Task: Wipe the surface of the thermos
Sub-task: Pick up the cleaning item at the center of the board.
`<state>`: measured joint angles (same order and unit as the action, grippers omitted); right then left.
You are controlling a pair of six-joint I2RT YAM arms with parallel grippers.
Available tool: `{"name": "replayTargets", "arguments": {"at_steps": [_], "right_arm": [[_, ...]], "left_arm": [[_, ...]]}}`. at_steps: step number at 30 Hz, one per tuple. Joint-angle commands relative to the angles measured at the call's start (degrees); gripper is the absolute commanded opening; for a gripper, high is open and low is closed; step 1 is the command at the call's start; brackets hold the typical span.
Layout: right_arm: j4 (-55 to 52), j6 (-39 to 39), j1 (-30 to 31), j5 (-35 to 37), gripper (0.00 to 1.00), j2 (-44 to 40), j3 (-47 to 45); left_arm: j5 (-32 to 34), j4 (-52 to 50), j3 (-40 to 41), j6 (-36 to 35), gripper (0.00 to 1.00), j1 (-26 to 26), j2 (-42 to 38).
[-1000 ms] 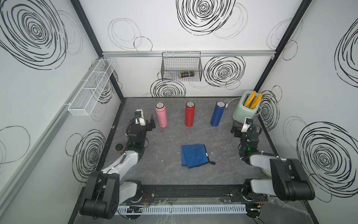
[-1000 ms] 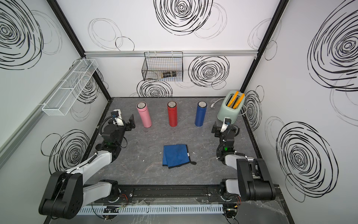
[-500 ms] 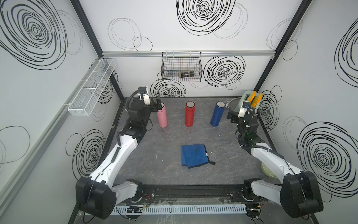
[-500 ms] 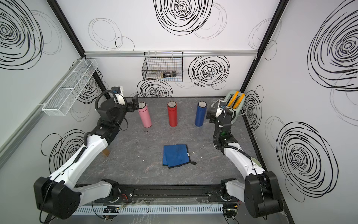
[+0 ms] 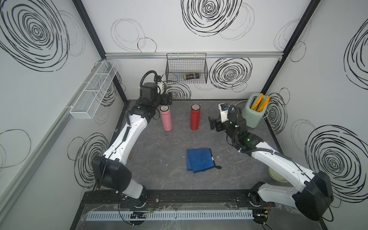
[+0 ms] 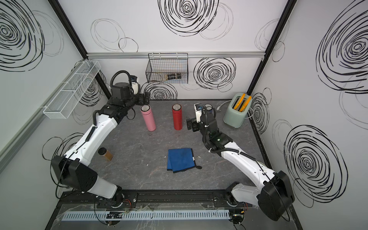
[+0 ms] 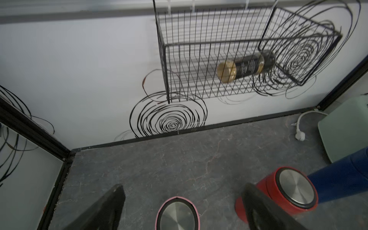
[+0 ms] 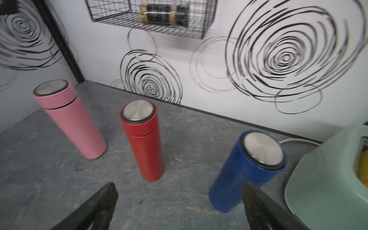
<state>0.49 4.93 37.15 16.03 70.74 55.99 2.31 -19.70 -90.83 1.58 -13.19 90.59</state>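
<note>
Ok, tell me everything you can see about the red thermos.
The red thermos is a slim matte red cylinder with a seam below its cap and a brushed-metal disc on top. It stands upright, closed, toward the back of the grey table, between the pink thermos and the blue thermos. Nothing else touches it.

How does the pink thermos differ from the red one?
The pink thermos is pink, the red thermos red. The pink thermos stands at the row's end, close to the open left hand; the red thermos stands mid-row, farther off. Both are upright with metal lids.
</note>
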Motion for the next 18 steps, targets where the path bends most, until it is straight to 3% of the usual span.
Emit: {"name": "replayTargets", "arguments": {"at_steps": [1,12,18], "right_arm": [[-10.22,1.88,3.67,-0.71,0.98,2.17,2.42],[-15.61,10.1,11.8,-4.68,0.92,0.92,-5.27],[-18.87,13.15,13.99,-3.9,0.91,1.05,-7.21]], "left_arm": [[-1.64,-6.59,-3.62,-1.36,0.96,-0.17,3.34],[-2.11,-15.58,-11.8,-2.11,1.0,0.23,11.45],[-4.45,-20.44,-14.76,-2.95,0.93,0.36,13.73]]}}
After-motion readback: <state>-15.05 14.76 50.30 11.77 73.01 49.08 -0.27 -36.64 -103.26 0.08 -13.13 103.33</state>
